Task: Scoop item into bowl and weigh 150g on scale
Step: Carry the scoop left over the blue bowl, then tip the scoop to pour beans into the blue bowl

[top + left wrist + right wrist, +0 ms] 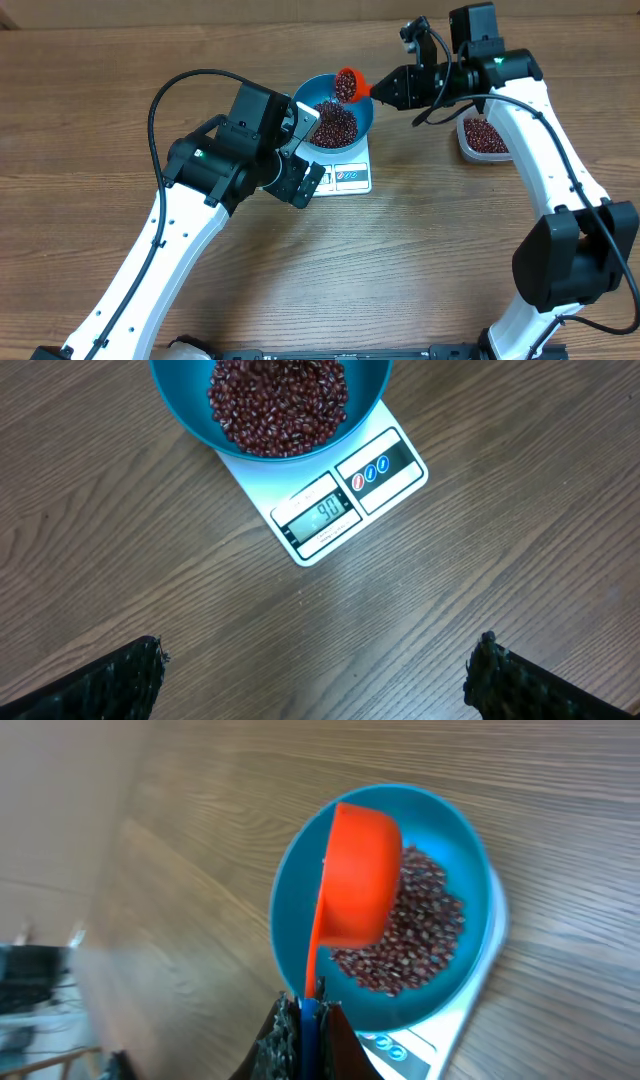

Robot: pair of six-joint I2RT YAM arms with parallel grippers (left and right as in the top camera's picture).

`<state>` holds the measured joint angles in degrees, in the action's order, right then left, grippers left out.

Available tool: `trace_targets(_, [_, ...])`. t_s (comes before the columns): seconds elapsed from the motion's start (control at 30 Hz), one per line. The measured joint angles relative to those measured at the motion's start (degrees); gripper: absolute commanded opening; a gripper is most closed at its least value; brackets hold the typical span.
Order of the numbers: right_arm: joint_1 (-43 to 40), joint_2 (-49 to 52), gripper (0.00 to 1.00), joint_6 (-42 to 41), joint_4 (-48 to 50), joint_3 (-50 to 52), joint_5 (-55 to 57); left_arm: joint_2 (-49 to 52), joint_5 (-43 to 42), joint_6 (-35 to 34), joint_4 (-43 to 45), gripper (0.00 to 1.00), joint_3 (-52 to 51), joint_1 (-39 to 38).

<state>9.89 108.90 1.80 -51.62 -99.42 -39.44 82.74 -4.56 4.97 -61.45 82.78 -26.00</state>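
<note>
The blue bowl (365, 117) stands on the white scale (352, 178) and holds a heap of dark red-brown beans (335, 122). My right gripper (385, 90) is shut on the handle of an orange scoop (348, 83), which is tipped over the bowl's far rim with beans in its cup. From the right wrist, the scoop (355, 885) shows its back above the bowl (300, 920) and beans (410, 940). My left gripper (308, 152) hangs open at the scale's near left and holds nothing. Its wrist view looks down on the bowl (370, 390), the beans (280, 405) and the scale (350, 500).
A clear plastic tub (485, 138) with more beans sits on the wooden table to the right, under the right arm. The left arm's black cable arcs over the table on the left.
</note>
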Motion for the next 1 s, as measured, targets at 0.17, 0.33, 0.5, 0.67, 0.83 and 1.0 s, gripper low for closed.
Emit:
trace_targets(0.17, [3.28, 0.0, 0.04, 1.22, -2.4, -1.07, 6.47, 0.0, 0.0, 0.0, 0.0, 1.0, 0.0, 0.02])
trace_targets(0.33, [7.02, 0.0, 0.04, 1.88, -3.5, -1.07, 13.2, 0.0, 0.0, 0.0, 0.0, 1.0, 0.0, 0.0])
trace_targets(0.5, [7.89, 0.0, 0.04, 2.12, -3.48, -1.07, 16.57, 0.0, 0.0, 0.0, 0.0, 1.0, 0.0, 0.0])
trace_targets(0.67, [7.76, 0.0, 0.04, 2.34, -3.45, -1.07, 17.88, 0.0, 0.0, 0.0, 0.0, 1.0, 0.0, 0.0])
trace_targets(0.83, [7.76, 0.0, 0.04, 2.36, -3.48, -1.07, 18.12, 0.0, 0.0, 0.0, 0.0, 1.0, 0.0, 0.0])
trace_targets(1.0, [7.76, 0.0, 0.03, 2.49, -3.5, -1.07, 18.49, 0.0, 0.0, 0.0, 0.0, 1.0, 0.0, 0.0])
